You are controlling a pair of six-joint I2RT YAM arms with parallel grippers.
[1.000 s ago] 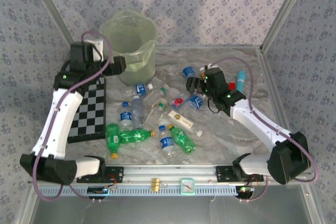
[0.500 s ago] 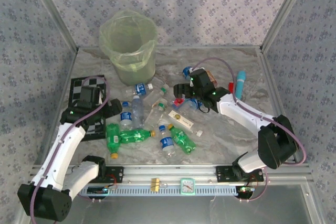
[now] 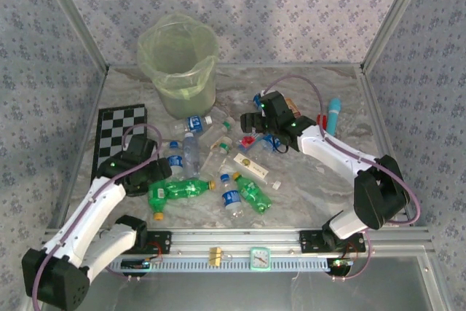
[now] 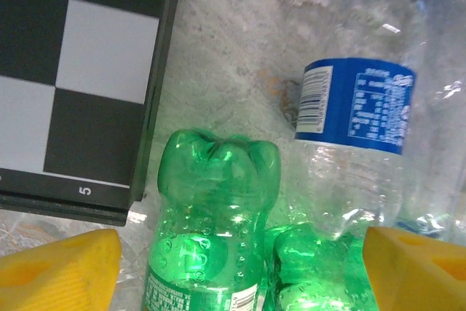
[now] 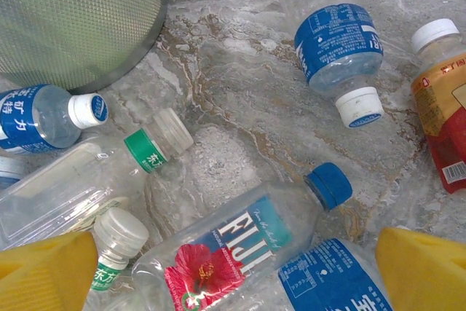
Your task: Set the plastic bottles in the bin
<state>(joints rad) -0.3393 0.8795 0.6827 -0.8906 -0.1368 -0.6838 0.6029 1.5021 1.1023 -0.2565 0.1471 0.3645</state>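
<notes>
Marbled surface (image 3: pixel 320 180) first, boxed in by patterned walls. The bin (image 3: pixel 188 91) stands upright at the back, left of centre, with a pale yellow-green bag folded over its rim. Can't tell from this angle whether anything's in it. A checkerboard (image 3: pixel 116 132) lies flat along the left side.

The plastic bottles (image 3: pixel 191 189) are all lying loose on the surface in front of the bin, scattered between the two arms, and none of them is gripped.

The left tool (image 4: pixel 239 245) sits low by the near corner of the board. Its yellow fingers (image 4: pixel 58 267) are spread wide with the base of a green bottle (image 4: pixel 211 209) in the gap, clear of the left one. A second green bottle (image 4: pixel 306 267) is pressed against the first and runs right up to the other finger; can't tell if they touch. A clear blue-label bottle (image 4: pixel 357 114) is just beyond.

The right tool (image 5: pixel 237 253) is gaping too, hovering over the far part of the pile. A Fiji bottle (image 5: pixel 240 238) lies on its side under the gap, blue cap pointing up-right.

Smallest bit: a cyan tube (image 3: pixel 333 116) off to the right, well apart from the pile.
</notes>
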